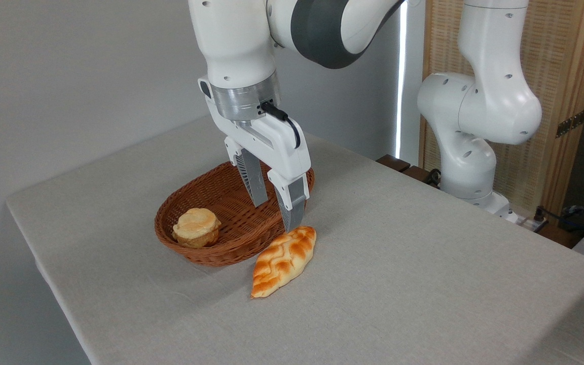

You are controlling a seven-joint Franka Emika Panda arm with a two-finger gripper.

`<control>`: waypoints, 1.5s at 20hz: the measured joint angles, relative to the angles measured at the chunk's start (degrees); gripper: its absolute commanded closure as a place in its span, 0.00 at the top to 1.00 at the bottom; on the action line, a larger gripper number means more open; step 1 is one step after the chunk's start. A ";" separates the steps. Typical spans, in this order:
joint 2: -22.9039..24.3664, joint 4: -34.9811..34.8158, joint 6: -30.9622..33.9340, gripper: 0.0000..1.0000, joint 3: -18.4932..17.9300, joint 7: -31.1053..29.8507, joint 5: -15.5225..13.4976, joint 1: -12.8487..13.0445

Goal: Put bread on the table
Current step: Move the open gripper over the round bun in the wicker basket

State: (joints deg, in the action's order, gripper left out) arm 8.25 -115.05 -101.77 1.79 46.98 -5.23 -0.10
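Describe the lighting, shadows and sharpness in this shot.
Fixed camera view: soft, even light; a bright overexposed strip glows behind the arm; faint shadows fall on the table beside the braided loaf and basket; the bread and open gripper look sharp, no motion blur.

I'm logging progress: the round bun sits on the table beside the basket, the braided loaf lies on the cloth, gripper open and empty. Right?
Not quite. The camera view shows the round bun inside the basket, not on the table. The braided loaf does lie on the cloth, and the gripper is open and empty.
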 measured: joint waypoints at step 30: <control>-1.51 0.00 -3.93 1.00 4.41 -8.15 -0.13 0.49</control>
State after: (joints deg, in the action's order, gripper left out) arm 6.75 -115.05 -105.69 6.20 38.83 -5.37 0.40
